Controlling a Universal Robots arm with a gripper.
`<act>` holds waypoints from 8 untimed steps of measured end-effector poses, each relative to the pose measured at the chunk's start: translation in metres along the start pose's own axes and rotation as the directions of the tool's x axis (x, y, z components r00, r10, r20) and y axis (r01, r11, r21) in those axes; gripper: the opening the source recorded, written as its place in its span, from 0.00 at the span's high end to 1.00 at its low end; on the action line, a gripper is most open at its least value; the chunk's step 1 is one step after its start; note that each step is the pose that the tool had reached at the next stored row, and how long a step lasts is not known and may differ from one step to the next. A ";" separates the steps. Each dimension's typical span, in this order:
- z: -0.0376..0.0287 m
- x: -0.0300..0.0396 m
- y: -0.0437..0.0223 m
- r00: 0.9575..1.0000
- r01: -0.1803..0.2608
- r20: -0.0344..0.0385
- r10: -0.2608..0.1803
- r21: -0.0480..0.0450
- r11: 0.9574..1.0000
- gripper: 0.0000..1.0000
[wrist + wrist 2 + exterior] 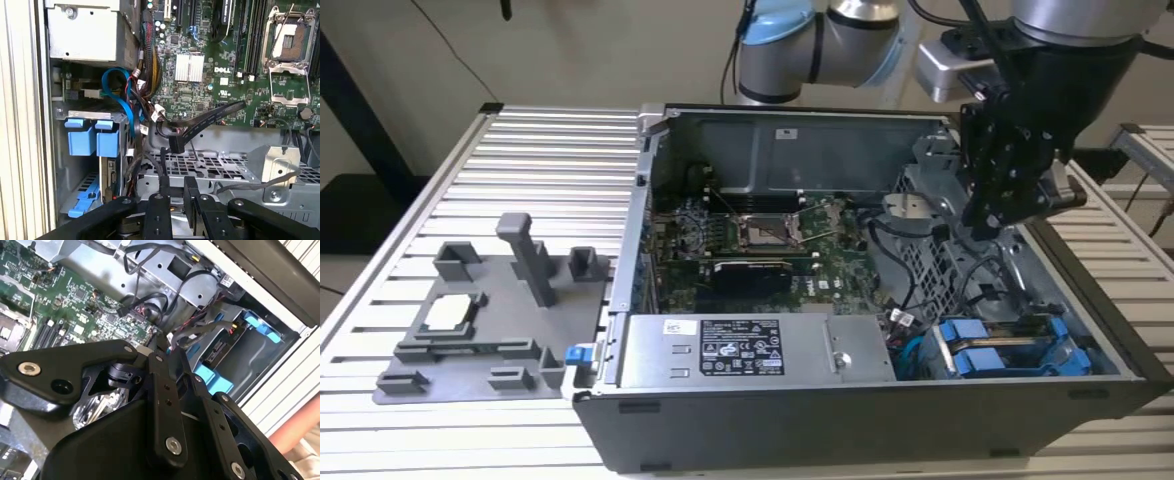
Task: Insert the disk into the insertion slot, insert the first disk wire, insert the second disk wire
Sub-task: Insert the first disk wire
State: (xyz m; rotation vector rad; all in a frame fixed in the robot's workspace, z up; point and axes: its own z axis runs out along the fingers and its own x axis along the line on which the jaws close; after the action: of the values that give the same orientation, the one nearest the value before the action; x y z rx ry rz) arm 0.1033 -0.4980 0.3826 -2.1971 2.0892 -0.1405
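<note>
My gripper (987, 225) hangs beyond the disk (983, 360), which lies nearer in the insertion slot (1083, 352); jaws, can't tell.

A table (520, 150) of pale metal slats, running lengthwise with dark grooves between them, carries everything. 2 things lie directly on it. An open computer case (854, 420) sits on its side, dark grey, with its open face turned up. Just beside the case, on the exterior view's left, lies a flat grey plastic plate (467, 385) with several raised blocks and 1 tall post moulded on it. The plate stands slightly apart from the case wall. Bare slats stretch beyond the plate, and more slats show past the case's far side.
</note>
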 end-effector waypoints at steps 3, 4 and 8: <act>-0.0013 -0.0021 0.0061 1.000 0.001 -0.004 -0.001 0.022 1.000 0.74; -0.0017 -0.0031 0.0082 1.000 0.001 -0.005 -0.001 0.027 1.000 0.74; -0.0026 -0.0087 0.0143 0.999 0.006 -0.033 -0.005 0.030 1.000 0.74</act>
State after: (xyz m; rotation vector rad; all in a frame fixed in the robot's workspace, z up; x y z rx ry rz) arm 0.0883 -0.4901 0.3832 -2.1983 2.0842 -0.2079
